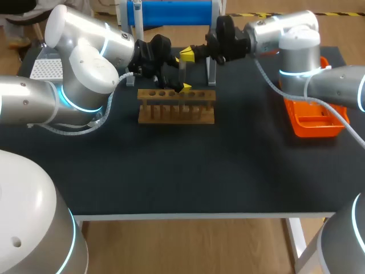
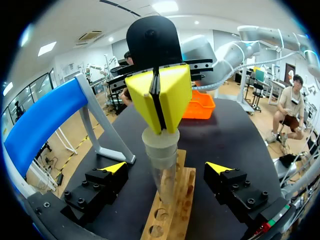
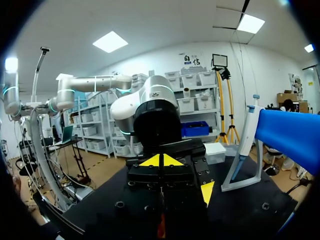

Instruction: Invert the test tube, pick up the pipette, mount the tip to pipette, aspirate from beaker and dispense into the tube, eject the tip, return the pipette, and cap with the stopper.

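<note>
The clear stoppered test tube (image 2: pixel 162 172) is flanked by the spread left gripper (image 2: pixel 167 169). The closed right gripper (image 2: pixel 159 117) is shown touching its top only in the left wrist view.

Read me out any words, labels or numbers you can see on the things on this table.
No text can be read.
Wooden rack, test tube, orange tray: no markings show.
Pipette: any print is too small to tell.
</note>
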You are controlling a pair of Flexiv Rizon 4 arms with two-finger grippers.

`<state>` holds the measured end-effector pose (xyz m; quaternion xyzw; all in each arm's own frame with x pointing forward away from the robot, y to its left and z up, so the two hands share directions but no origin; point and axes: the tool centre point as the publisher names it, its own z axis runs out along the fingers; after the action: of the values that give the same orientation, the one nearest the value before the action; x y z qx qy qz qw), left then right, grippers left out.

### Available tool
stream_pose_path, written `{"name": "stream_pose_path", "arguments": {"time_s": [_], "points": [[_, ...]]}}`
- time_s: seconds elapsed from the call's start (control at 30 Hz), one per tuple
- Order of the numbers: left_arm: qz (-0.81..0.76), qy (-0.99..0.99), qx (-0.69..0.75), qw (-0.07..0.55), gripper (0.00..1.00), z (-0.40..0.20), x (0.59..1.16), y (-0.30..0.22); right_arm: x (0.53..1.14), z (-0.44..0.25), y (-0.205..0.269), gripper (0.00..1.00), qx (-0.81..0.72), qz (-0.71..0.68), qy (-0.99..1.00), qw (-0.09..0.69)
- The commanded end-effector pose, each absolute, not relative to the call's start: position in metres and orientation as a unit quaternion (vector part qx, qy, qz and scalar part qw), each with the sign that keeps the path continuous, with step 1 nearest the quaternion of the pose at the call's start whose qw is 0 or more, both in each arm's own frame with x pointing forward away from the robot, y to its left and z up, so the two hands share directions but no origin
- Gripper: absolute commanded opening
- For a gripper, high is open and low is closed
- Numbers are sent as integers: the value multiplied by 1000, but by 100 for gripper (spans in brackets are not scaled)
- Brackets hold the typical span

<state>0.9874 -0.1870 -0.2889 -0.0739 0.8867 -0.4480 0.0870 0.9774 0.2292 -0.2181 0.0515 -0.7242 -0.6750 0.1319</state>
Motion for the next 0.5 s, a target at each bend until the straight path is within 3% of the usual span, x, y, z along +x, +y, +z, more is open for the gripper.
{"name": "stream_pose_path", "arguments": {"time_s": [0.03,0.5], "points": [[-447,887,-74,86,100,-288,988,-187,978,-222,230,0,51,-673,-726,133],[-447,887,-74,86,100,-288,988,-187,978,-235,229,0,38,-667,-731,138]]}}
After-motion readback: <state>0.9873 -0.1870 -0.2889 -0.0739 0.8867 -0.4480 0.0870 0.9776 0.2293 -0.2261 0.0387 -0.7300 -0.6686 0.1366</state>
